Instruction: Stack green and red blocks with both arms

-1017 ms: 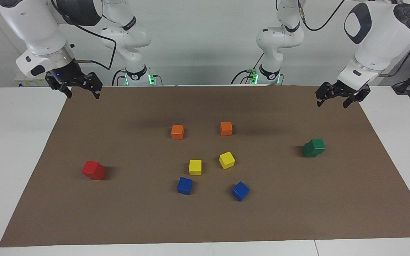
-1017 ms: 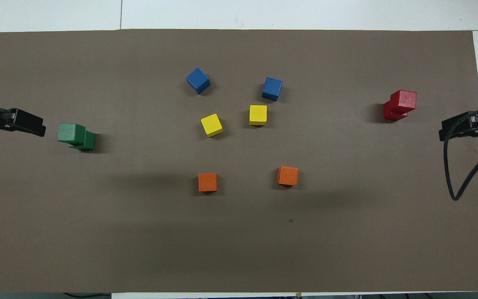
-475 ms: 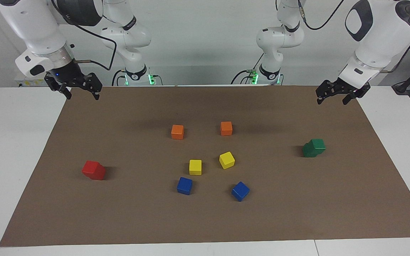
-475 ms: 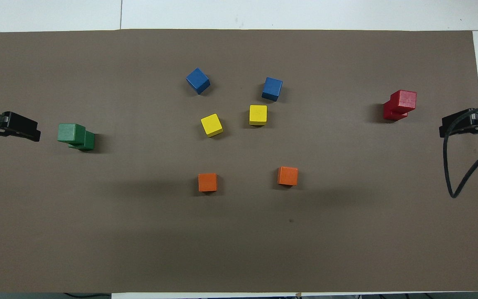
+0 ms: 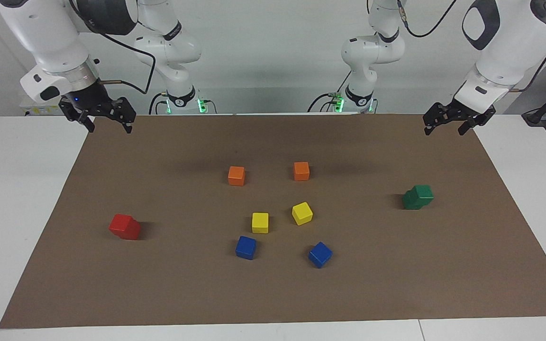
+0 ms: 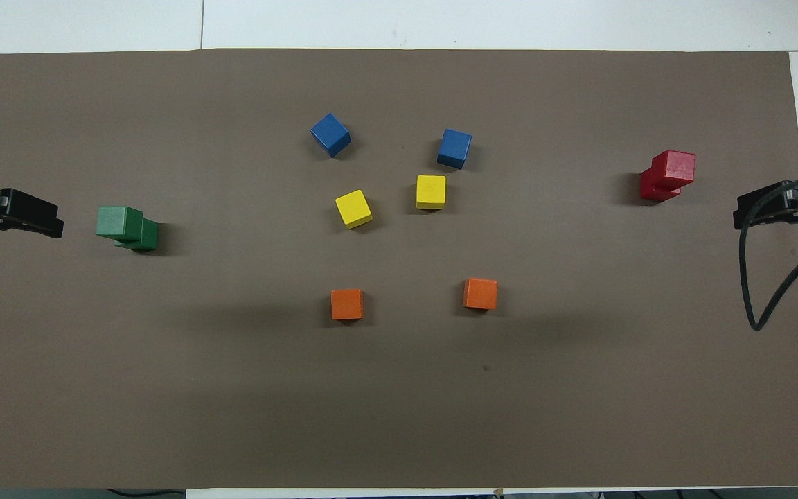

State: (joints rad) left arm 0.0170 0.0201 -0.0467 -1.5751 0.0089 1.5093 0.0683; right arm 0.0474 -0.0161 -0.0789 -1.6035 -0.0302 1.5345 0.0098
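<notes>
The left gripper's fingers [image 5: 426, 130] are spread wide and hold nothing. The left gripper [image 5: 445, 128] hangs over the edge of the brown paper mat [image 6: 399, 416] at the left arm's end of the white tabletop [image 5: 17, 189]. The right gripper [image 5: 110, 127] is just as wide open and empty, and it hangs over the mat's edge at the right arm's end.

Clock directions here are read on the overhead view. The two dark green glossy cubes [image 6: 127, 227] lie at about three o'clock from the left gripper [image 6: 25, 216]. One sits on the other, and the upper one looks shifted off the lower rather than flush. The two bright red glossy cubes [image 6: 667, 174] lie between nine and ten o'clock from the right gripper [image 6: 773, 208], stacked with a similar overhang. Each stack is closest to its own arm. Cubes have no long axis, so either face pair would serve for a grasp.

Both stacks look built, so the task seems essentially done. Any further move would probably only square up a top cube.

In the middle of the mat, well apart from both stacks, sit three loose pairs:
- Two blue cubes [image 6: 330, 134] are at twelve o'clock.
- Two yellow cubes [image 6: 353, 208] are at the centre.
- Two orange cubes [image 6: 347, 304] are at six o'clock.

Nothing stands between either gripper and its stack.
</notes>
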